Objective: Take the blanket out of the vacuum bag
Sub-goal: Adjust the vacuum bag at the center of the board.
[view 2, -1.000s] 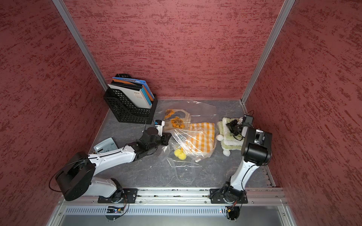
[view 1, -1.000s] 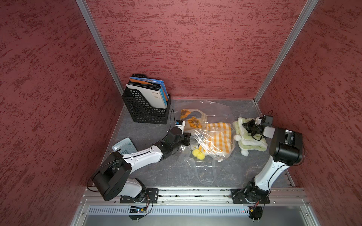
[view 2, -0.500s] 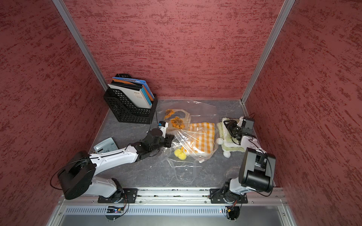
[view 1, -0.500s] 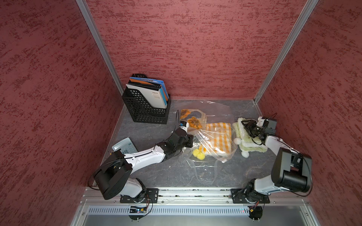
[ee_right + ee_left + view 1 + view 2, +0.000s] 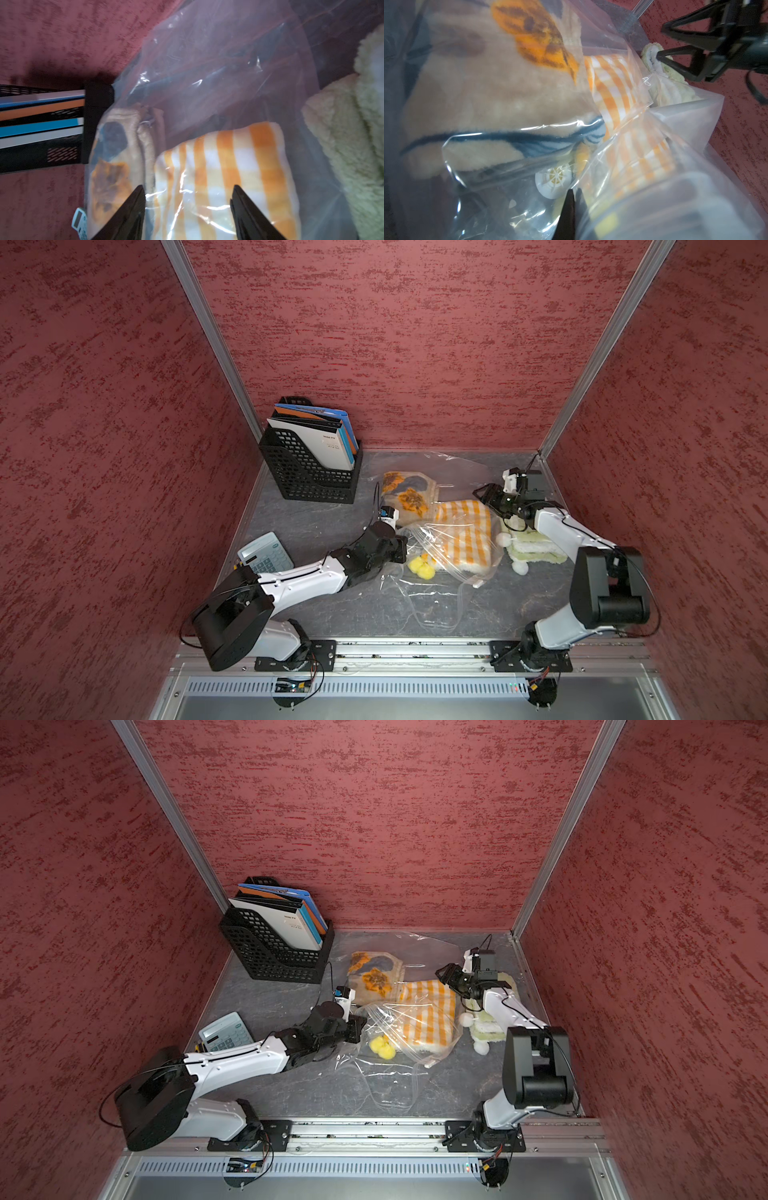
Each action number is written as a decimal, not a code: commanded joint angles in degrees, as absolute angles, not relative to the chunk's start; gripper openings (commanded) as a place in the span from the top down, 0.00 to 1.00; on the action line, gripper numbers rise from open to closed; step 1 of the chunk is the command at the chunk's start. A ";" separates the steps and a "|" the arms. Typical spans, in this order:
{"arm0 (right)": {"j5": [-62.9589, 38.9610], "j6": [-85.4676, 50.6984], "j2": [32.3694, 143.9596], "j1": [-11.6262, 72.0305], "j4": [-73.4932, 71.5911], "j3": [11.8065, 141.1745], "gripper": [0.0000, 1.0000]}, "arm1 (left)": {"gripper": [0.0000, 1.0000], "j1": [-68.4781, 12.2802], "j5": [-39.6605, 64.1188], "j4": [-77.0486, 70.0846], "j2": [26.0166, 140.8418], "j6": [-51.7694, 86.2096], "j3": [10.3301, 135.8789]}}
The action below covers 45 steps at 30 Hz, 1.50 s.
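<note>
Blanket (image 5: 465, 526): orange-checked, inside vacuum bag (image 5: 440, 466).
Left gripper (image 5: 404, 542): clamped on bag film.
Right gripper (image 5: 188, 187): jaws apart, empty.
Risk: we snag film, bag drags.

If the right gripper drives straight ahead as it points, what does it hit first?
Likely the clear film of the vacuum bag, with the orange-checked blanket just behind it. The right gripper is open; depth is unclear.

Legible markings: none found.
Small dark print on the white folder (image 5: 330, 443) in the black file rack (image 5: 307, 483) is too small to read; the calculator (image 5: 266, 556) key legends are likewise unresolved.
</note>
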State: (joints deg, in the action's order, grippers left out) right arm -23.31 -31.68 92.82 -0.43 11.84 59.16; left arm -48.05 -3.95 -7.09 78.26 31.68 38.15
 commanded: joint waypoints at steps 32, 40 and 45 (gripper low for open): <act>-14.16 -30.91 120.04 10.18 17.98 89.96 0.37 | 1.00 -39.85 1.54 -10.16 96.05 27.66 54.82; -8.62 -36.21 90.35 10.28 12.62 65.80 0.34 | 1.00 -45.57 -0.31 -8.66 88.49 25.75 53.55; -10.47 -41.25 69.55 10.87 14.25 52.76 0.36 | 1.00 -48.80 -0.10 -9.66 85.90 25.19 52.47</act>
